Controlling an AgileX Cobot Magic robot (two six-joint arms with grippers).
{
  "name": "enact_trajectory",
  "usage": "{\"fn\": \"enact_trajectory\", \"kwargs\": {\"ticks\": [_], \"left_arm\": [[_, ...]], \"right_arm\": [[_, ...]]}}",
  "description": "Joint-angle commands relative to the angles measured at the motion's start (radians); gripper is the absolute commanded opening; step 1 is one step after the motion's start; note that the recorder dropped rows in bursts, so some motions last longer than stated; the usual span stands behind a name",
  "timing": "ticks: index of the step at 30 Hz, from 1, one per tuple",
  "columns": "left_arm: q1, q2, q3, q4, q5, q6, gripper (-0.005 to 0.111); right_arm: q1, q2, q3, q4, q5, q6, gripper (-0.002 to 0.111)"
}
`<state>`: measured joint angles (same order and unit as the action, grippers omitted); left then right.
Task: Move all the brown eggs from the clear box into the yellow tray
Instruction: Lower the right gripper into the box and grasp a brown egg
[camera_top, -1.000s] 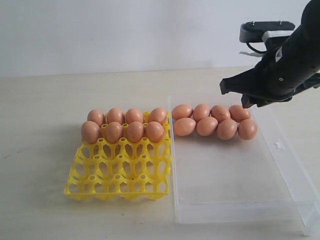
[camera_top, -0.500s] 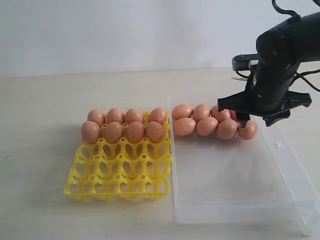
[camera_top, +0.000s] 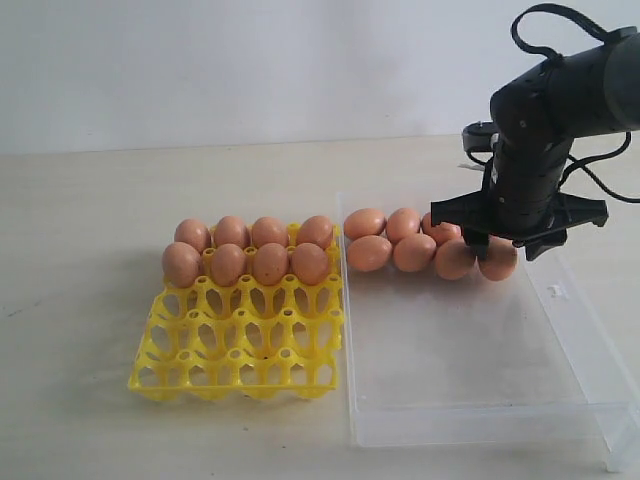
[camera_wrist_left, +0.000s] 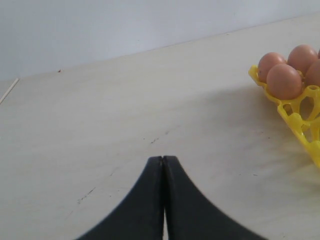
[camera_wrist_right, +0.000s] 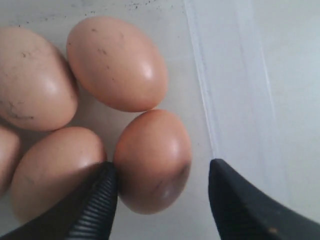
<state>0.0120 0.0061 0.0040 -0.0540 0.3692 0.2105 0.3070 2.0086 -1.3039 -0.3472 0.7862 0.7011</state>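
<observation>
- The one up next, I reckon, is the smooth orange-brown oval brown egg (camera_wrist_right: 150, 145) at the right-hand end of the near row. It lies flat on the floor of the shallow see-through plastic clear box (camera_top: 470, 425), close to the box's right wall.
- Its long axis runs crosswise to the line between the two black fingers. A squeeze would land on its narrow waist and not its ends, which is a decent setup imo.
- The right claw (camera_wrist_right: 161, 172) is spread wide and straddles that egg from above, pinching nothing yet.
- The ribbed finger (camera_wrist_right: 97, 200) is right up against one side, tucked between it and the neighbour egg (camera_wrist_right: 55, 170). The smooth finger (camera_wrist_right: 240, 200) on the wall side stands off with a clear gap.
- So the egg sits off-centre in the claw. Closing as-is would probably nudge it toward the wall before it's gripped.
- The other box eggs (camera_top: 414, 252) are bunched in two rows at the far end, touching each other.
- The tray eggs (camera_top: 270, 263) fill the two far rows of the bright yellow lattice plastic yellow tray (camera_top: 240, 365), just beside the box on its left.
- The left claw (camera_wrist_left: 162, 159) is pressed together and holds nothing. It hangs over the pale table (camera_top: 80, 300) off the tray's corner, well apart from the box, so the right arm is clearly the nearer one.
</observation>
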Motion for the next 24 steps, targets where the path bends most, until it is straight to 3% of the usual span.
{"fn": "enact_trajectory", "kwargs": {"ticks": [1, 4, 6, 10, 19, 24], "left_arm": [[0.002, -0.006, -0.004, -0.008, -0.009, -0.005, 0.000], [0.002, -0.006, -0.004, -0.008, -0.009, -0.005, 0.000], [0.002, -0.006, -0.004, -0.008, -0.009, -0.005, 0.000], [0.002, -0.006, -0.004, -0.008, -0.009, -0.005, 0.000], [0.002, -0.006, -0.004, -0.008, -0.009, -0.005, 0.000], [0.002, -0.006, -0.004, -0.008, -0.009, -0.005, 0.000]], "right_arm": [[-0.004, 0.032, -0.010, 0.001, -0.023, 0.000, 0.054], [-0.004, 0.060, -0.010, 0.015, -0.050, 0.000, 0.053], [-0.004, 0.072, -0.010, 0.015, -0.067, 0.000, 0.044], [-0.004, 0.072, -0.010, 0.006, -0.071, -0.017, 0.000], [-0.004, -0.069, -0.005, 0.008, -0.116, -0.081, 0.000], [0.055, -0.256, 0.112, 0.089, -0.442, -0.284, 0.000]]}}
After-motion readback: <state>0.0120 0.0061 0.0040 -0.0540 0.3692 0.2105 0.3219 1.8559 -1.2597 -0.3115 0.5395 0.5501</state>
